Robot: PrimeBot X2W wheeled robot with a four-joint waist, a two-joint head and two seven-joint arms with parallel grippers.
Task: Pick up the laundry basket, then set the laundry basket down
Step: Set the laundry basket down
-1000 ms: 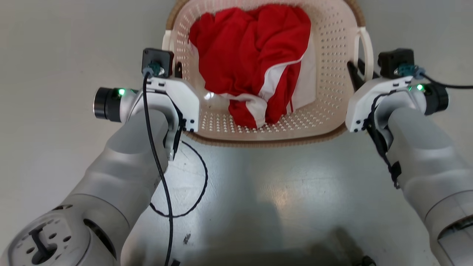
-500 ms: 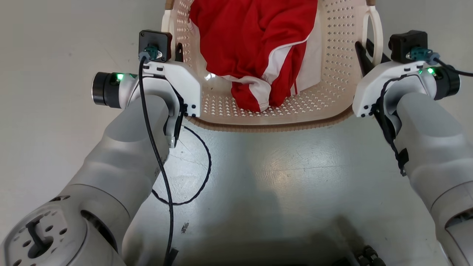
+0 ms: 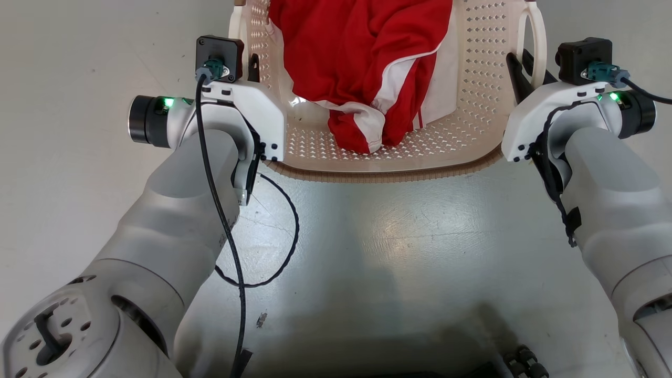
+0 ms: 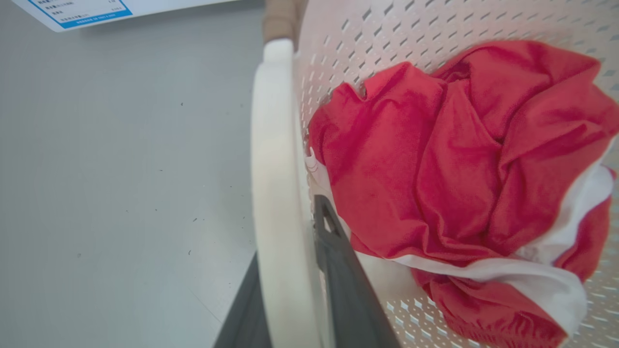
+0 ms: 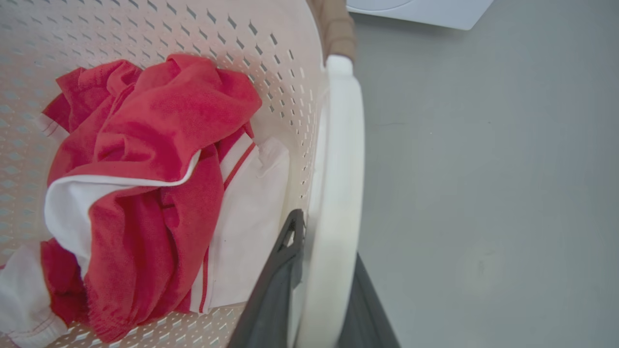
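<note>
**A:** Where does the laundry basket (image 3: 472, 105) lie from the robot's arms?

**B:** Straight between them. The left gripper (image 4: 287, 232) is clamped on the basket's left handle (image 4: 273, 145), one dark finger inside the basket wall and one outside. The right gripper (image 5: 326, 237) grips the right handle (image 5: 338, 145) the same way. Neither arm is nearer; each holds its own side.

**A:** And the basket's long axis?

**B:** Both handles run away from the robot, so the grippers point along them. The basket's far end is cut off in the head view, so its longer side cannot be told for sure.

**A:** Is it off the floor (image 3: 409, 236)?

**B:** Hard to judge. The near brown rim shows above grey floor, but no gap under the basket is visible. Whichever way it goes next, both arms would have to move together so that it stays level. A red and white garment (image 3: 367, 52) lies crumpled inside the basket.

**A:** Any writing?

**B:** Beyond the basket's left handle lies a white label (image 4: 77, 12) with a blue border; its print is too small to read. Beyond the right handle is the edge of a white appliance (image 5: 420, 9), with no brand visible.
</note>
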